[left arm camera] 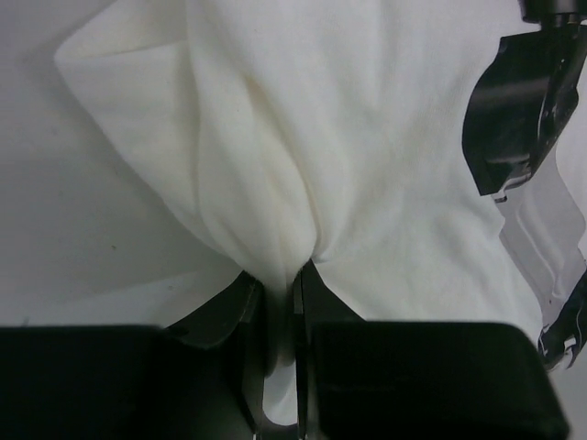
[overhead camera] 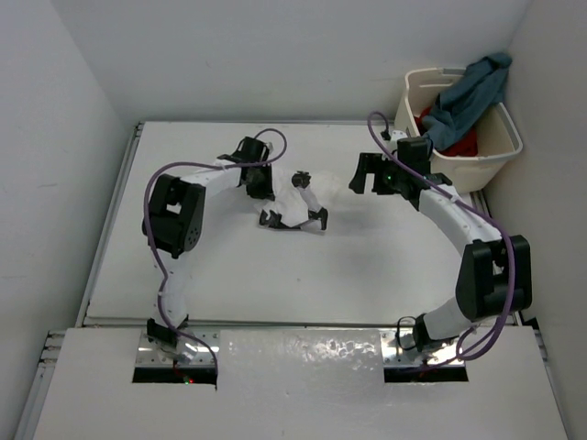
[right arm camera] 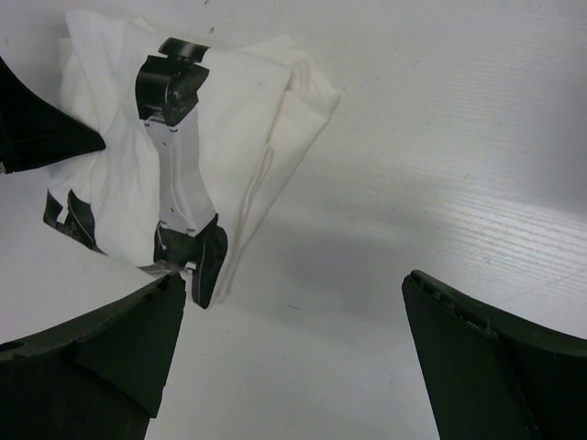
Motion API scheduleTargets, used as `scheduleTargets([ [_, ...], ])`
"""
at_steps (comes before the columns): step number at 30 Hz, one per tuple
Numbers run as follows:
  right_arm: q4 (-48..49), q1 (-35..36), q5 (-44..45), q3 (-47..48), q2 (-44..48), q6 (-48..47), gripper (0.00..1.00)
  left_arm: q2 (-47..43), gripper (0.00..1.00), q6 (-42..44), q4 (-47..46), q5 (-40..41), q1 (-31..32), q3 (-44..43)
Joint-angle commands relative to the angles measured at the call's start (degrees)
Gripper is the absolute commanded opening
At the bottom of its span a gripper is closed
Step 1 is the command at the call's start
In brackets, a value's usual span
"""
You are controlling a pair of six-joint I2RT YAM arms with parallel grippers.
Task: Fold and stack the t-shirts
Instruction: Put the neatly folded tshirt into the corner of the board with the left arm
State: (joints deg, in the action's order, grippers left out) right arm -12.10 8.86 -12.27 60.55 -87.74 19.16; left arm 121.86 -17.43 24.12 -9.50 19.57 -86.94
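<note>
Because the white t-shirt (overhead camera: 295,206) is soft, light and floppy, it will sag and bunch up when lifted. A pinch at an edge or a corner looks like the best place to hold it, and two holds far apart would keep it flat. It lies in a folded heap near the middle of the table (overhead camera: 367,266), between the two arms. The left gripper (left arm camera: 292,284) is closed tight on a fold of its cloth. The right gripper (right arm camera: 293,280) hangs just beside the heap with its jaws wide apart, holding nothing. The heap seems a bit longer than wide, with its long way going about left to right. I cannot tell where the neck points. The blue-grey t-shirt (overhead camera: 468,92) and the red t-shirt (overhead camera: 463,145) are in the basket (overhead camera: 500,151) at the far right corner.
</note>
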Motion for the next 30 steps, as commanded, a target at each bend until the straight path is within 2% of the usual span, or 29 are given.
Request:
scheduleTargets([
  [1,0.58,0.19,1.72,0.09,1.79,-1.84,0.99,-0.57,0.0,8.18,1.81,5.63,-1.55,-4.73],
  [7,-0.29,0.19,4.09,0.0,1.96,-3.25,0.99,-1.72,0.0,22.69,6.27,9.23,-10.24,-10.87],
  [14,-0.64,0.19,6.12,0.44,1.52,-4.39,0.99,4.25,0.0,35.08,11.55,11.78,-18.77,-21.58],
  [16,-1.78,0.19,7.43,1.58,1.0,-4.66,0.99,9.86,0.0,36.15,15.31,11.69,-22.89,-30.35],
  [17,-1.96,0.19,7.7,1.58,1.0,-4.66,0.99,11.36,0.0,36.5,15.34,11.69,-23.87,-30.4],
  [21,-2.75,0.19,8.32,2.11,0.65,-4.92,0.99,15.86,0.0,36.15,17.02,11.7,-28.62,-39.43],
  [25,-3.98,0.19,8.67,2.55,0.91,-4.74,0.99,17.09,0.0,36.15,12.72,14.15,-31.87,-40.15],
  [30,-5.04,0.19,8.23,2.73,1.35,-4.57,0.99,19.29,0.0,35.63,10.6,12.92,-34.51,-43.93],
])
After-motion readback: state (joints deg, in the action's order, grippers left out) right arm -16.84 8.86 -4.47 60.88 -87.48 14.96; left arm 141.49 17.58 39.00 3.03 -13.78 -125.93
